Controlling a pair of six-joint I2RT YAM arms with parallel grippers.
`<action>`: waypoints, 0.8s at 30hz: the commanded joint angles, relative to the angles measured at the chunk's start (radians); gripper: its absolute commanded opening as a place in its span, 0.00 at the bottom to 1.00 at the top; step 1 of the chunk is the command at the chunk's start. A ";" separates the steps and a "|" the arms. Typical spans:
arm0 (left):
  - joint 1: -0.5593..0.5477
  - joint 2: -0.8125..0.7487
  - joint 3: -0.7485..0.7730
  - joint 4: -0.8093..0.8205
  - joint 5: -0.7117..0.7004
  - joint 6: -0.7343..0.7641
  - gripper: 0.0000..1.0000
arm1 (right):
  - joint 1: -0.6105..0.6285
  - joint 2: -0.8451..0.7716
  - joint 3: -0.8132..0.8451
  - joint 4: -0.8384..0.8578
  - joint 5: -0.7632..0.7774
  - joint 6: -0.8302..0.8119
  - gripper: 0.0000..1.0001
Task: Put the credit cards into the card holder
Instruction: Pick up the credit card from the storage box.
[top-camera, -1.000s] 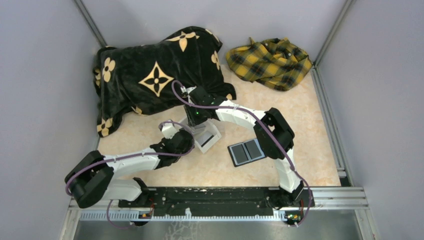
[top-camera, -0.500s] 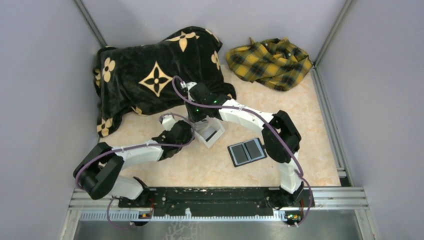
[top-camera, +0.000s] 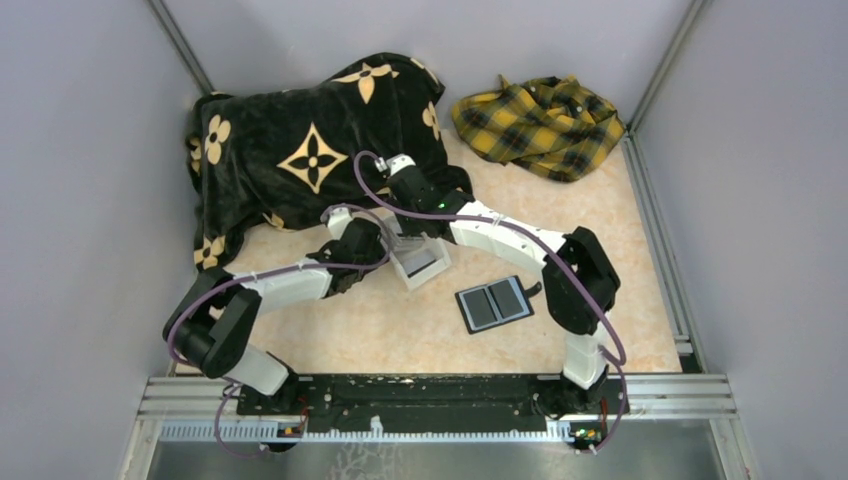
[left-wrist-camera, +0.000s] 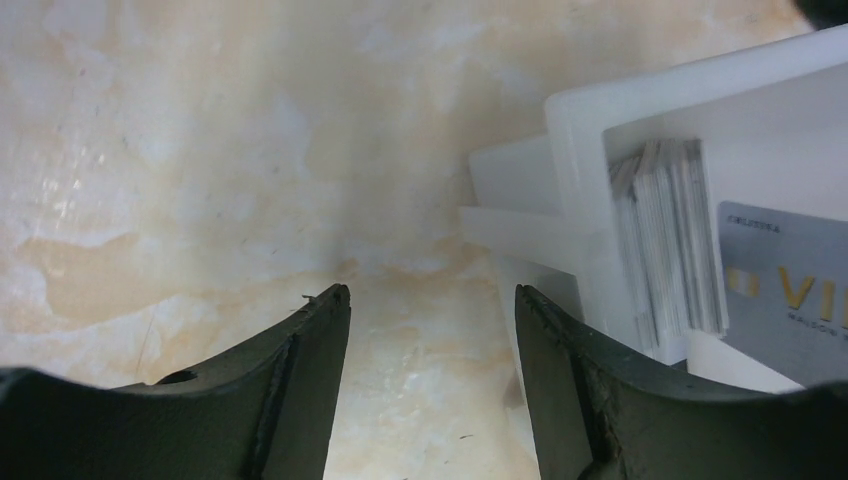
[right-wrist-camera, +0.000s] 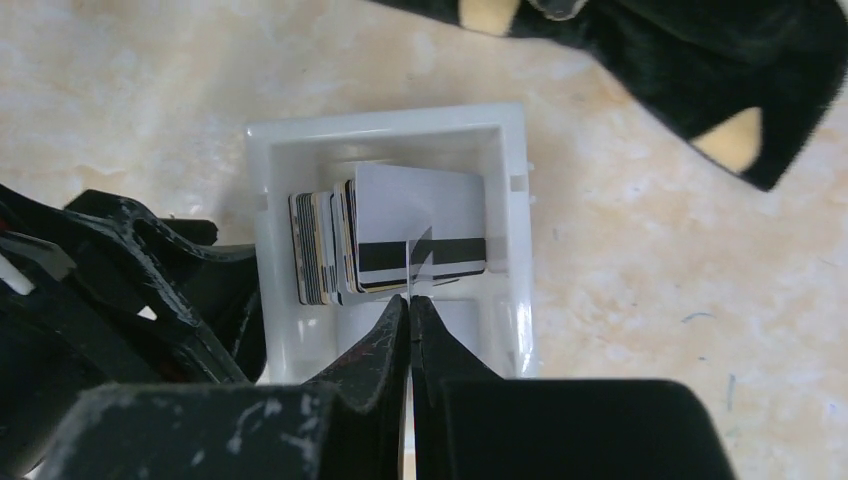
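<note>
The credit cards (right-wrist-camera: 325, 248) stand packed on edge in a white open-top box (right-wrist-camera: 385, 130), with a black-striped one (right-wrist-camera: 440, 215) leaning at the front. My right gripper (right-wrist-camera: 411, 300) is over the box, shut on one thin credit card (right-wrist-camera: 411, 262) seen edge-on between its tips. Against the box's left side my left gripper (left-wrist-camera: 432, 295) stands open, with only bare table between its fingers. The box (left-wrist-camera: 575, 150) and its cards (left-wrist-camera: 665, 240) lie just right of that gripper. Right of the box (top-camera: 420, 262), the card holder (top-camera: 493, 304) lies open flat, grey slots up.
A black blanket with tan flowers (top-camera: 300, 140) is heaped at the back left, its edge close behind the box. A yellow plaid cloth (top-camera: 540, 110) lies at the back right. Grey walls close in the table on three sides.
My right gripper has closed on a card in the box. The left arm has stretched farther out along the box's left side, and the box has turned slightly.
</note>
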 joint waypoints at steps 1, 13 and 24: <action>0.015 0.004 0.111 -0.001 0.032 0.111 0.68 | 0.018 -0.090 -0.012 0.017 0.138 -0.048 0.00; 0.015 -0.233 0.157 -0.099 0.161 0.244 0.69 | -0.010 -0.351 -0.123 -0.032 0.058 -0.058 0.00; 0.014 -0.378 0.027 0.158 0.728 0.455 0.69 | -0.116 -0.728 -0.442 -0.085 -0.347 0.033 0.00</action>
